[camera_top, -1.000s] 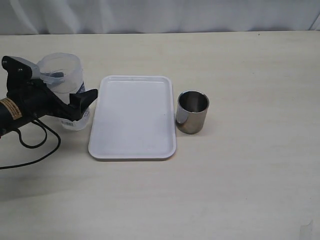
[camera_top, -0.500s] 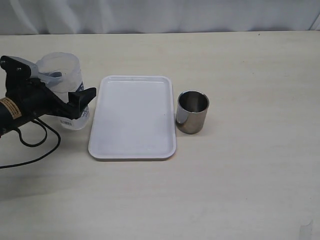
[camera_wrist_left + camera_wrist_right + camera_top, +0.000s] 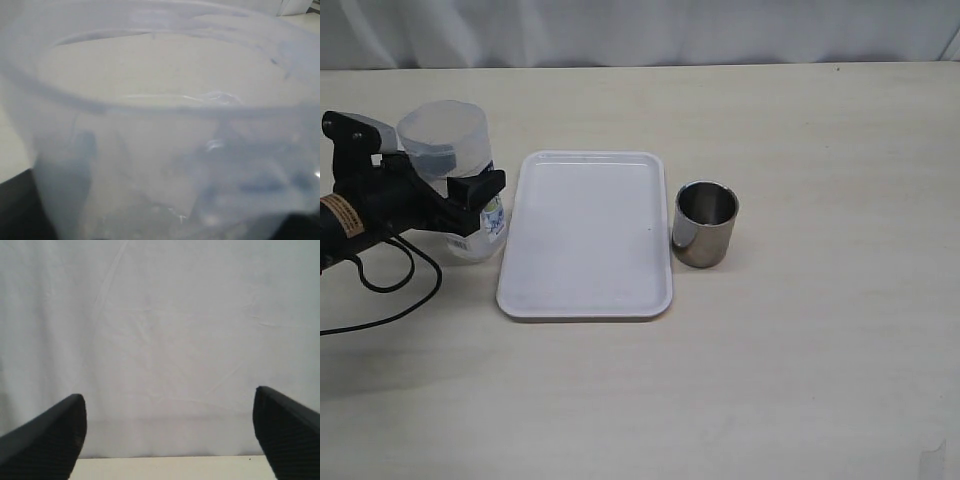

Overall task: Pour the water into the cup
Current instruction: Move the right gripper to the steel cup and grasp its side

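Left jaws have clamped one container point(image 3: 445, 135); right jaws gape empty; one cup point(image 3: 704, 225) apart.

Soft, even light on the worktop point(image 3: 800, 350); the cup point(image 3: 702, 238) shines with glare and drops a faint shadow; the plastic jar point(image 3: 160, 150) up close looks blurry and foggy.

The exterior view looks steeply down across the whole worktop point(image 3: 800, 350) toward a white curtain point(image 3: 640, 30). The left wrist view sits almost against the translucent container point(image 3: 160, 150), which the exterior view shows at its left; the right wrist view faces that curtain level.
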